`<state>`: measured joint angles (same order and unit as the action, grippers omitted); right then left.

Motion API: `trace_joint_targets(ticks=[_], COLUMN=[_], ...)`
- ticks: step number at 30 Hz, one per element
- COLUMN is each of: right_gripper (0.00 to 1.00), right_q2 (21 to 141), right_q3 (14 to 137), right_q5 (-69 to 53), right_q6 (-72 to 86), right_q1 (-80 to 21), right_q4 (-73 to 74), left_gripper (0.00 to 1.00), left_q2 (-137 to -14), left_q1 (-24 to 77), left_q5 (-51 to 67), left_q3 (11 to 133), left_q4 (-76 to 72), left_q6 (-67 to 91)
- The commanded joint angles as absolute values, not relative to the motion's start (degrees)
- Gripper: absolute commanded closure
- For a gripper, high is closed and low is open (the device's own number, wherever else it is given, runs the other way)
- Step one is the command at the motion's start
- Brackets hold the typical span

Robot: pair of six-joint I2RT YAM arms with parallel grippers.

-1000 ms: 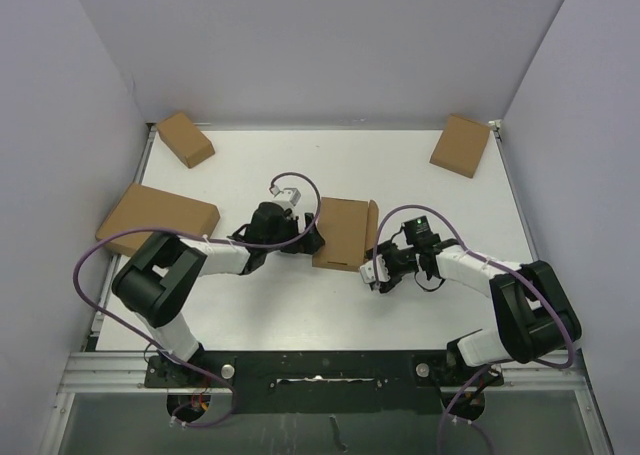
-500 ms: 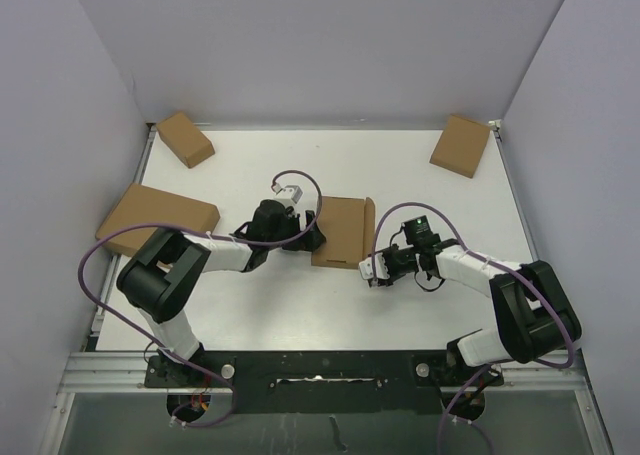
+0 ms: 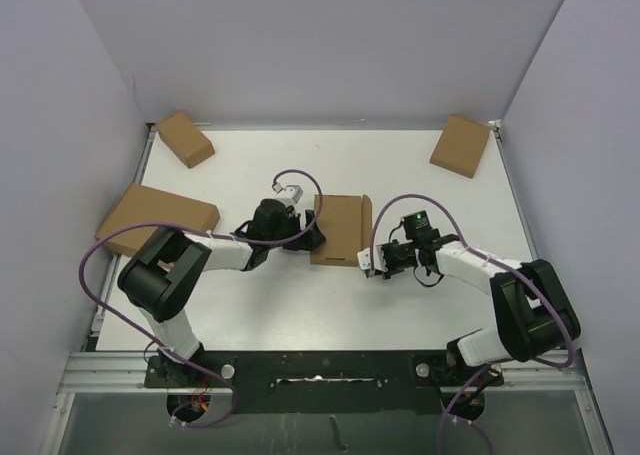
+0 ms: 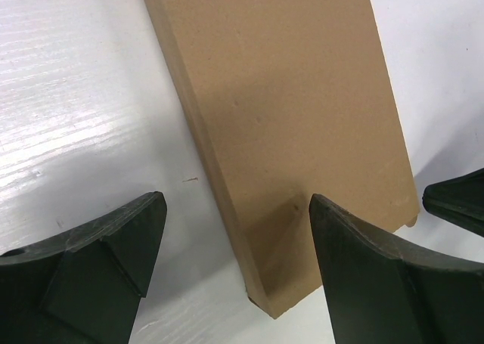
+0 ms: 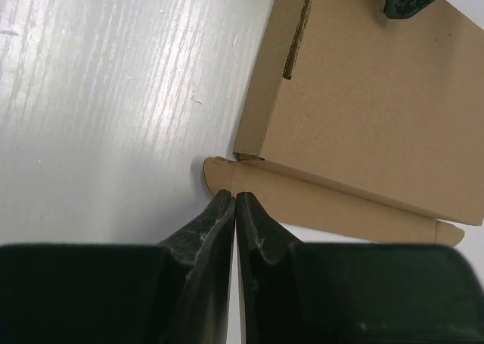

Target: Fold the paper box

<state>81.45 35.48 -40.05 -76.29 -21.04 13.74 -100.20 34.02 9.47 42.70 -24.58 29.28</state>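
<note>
The paper box [image 3: 338, 229] lies flat and closed in the middle of the table, with a narrow flap [image 5: 333, 202] sticking out along its right side. My left gripper [image 3: 311, 235] is open at the box's left edge. In the left wrist view the near corner of the box [image 4: 302, 132] sits between the spread fingers [image 4: 113, 261] of the left gripper [image 4: 236, 204], touching neither. My right gripper [image 3: 367, 261] is shut, with nothing visible between its jaws. In the right wrist view the right gripper [image 5: 235, 196] has its tips against the rounded end of the flap.
Three other brown cardboard boxes stand around the edges: one at the back left [image 3: 185, 138], a larger one at the left edge [image 3: 158, 218], and one at the back right [image 3: 460, 145]. White walls close in the table [image 3: 300, 305] on three sides.
My right gripper has closed at the box's flap. The flap now leans closer to the box. My left gripper has narrowed slightly.
</note>
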Motion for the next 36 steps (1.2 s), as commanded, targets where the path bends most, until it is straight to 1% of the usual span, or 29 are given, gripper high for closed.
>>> trace_joint_targets(ticks=[1, 4, 6, 8, 10, 12, 15, 18, 27, 31, 34, 36], right_gripper=[0.93, 0.94, 0.93, 0.86, 0.76, 0.69, 0.65, 0.65, 0.72, 0.77, 0.84, 0.87], right_q2=[82.6, 83.1, 83.2, 82.9, 82.3, 81.7, 82.2, 83.4, 85.5, 85.6, 85.4, 85.4], right_q3=[38.1, 38.6, 38.8, 39.1, 38.9, 38.3, 37.8, 37.5, 37.6, 37.7, 37.9, 38.0], right_q5=[-41.9, -42.0, -41.9, -42.2, -42.6, -43.0, -42.9, -40.6, -36.9, -36.2, -35.7, -35.7], right_q6=[-74.2, -73.7, -73.8, -74.8, -76.3, -77.5, -78.0, -77.2, -75.6, -75.0, -74.2, -73.8], right_q1=[-20.9, -20.9, -20.9, -20.8, -20.6, -20.5, -20.8, -21.7, -23.5, -23.6, -23.6, -23.6], right_q4=[13.9, 14.3, 14.6, 15.9, 16.9, 17.0, 16.5, 14.4, 11.9, 11.4, 10.9, 10.9], left_gripper=[0.24, 0.24, 0.24, 0.24, 0.24, 0.24, 0.24, 0.24, 0.24, 0.24, 0.24, 0.25], left_q2=[-101.9, -101.9, -101.7, -101.6, -101.6, -101.6, -101.6, -101.8, -102.1, -102.3, -102.4, -102.5], left_q1=[33.7, 33.6, 33.6, 33.5, 33.4, 33.3, 33.3, 33.4, 33.3, 33.2, 33.3, 33.2], left_q5=[10.7, 10.7, 10.7, 10.7, 10.8, 10.9, 11.0, 11.2, 11.5, 11.6, 11.8, 11.9], left_q3=[44.5, 44.7, 44.7, 44.7, 44.6, 44.7, 44.8, 44.8, 44.7, 44.7, 44.8, 44.7], left_q4=[-23.0, -22.8, -22.6, -22.6, -22.5, -22.5, -22.4, -22.4, -22.5, -22.5, -22.5, -22.6], left_q6=[28.8, 28.8, 28.8, 28.9, 29.0, 29.0, 29.0, 29.1, 29.3, 29.4, 29.4, 29.4])
